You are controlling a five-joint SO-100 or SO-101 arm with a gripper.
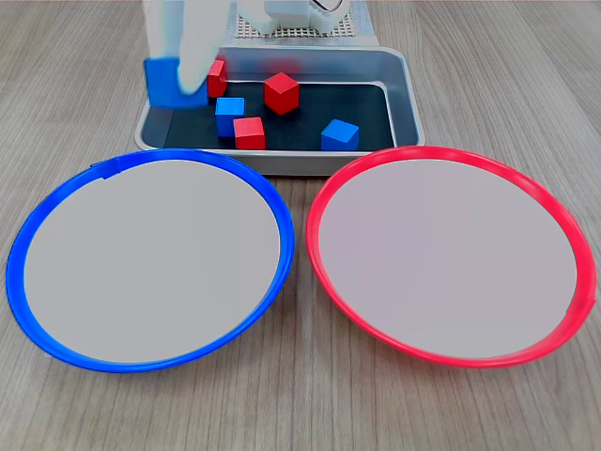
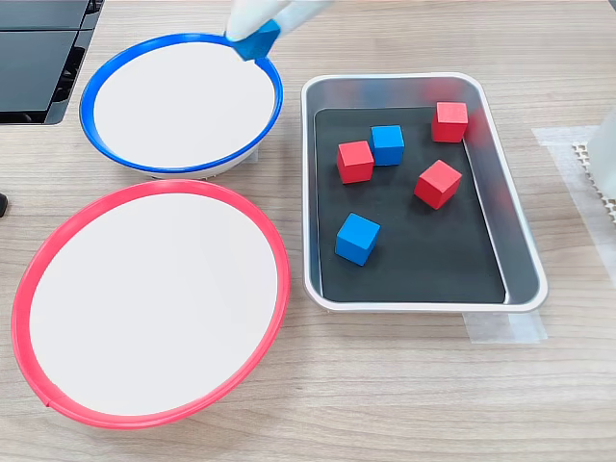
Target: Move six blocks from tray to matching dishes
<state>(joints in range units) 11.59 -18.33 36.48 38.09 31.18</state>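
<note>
While the gripper (image 2: 258, 31) clutches a blue block (image 2: 254, 43), five blocks crowd the tray (image 2: 520, 260).

**Colours on the wooden table**

The rectangular silver metal tray (image 2: 423, 303) has a black floor carrying three bright red cubes (image 2: 439, 183) and two bright blue cubes (image 2: 357, 239). A third blue cube (image 2: 256, 42) sits at upper centre in the pale white gripper (image 1: 188, 75). Two round pale-centred dishes: one blue-rimmed (image 2: 96, 85), one red-rimmed (image 2: 29, 279). Grey-brown woodgrain tabletop (image 2: 404, 385).

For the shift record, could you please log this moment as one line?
gripper: shut on blue block, above blue-rimmed dish edge | tray: three red, two blue blocks | both dishes empty
</note>
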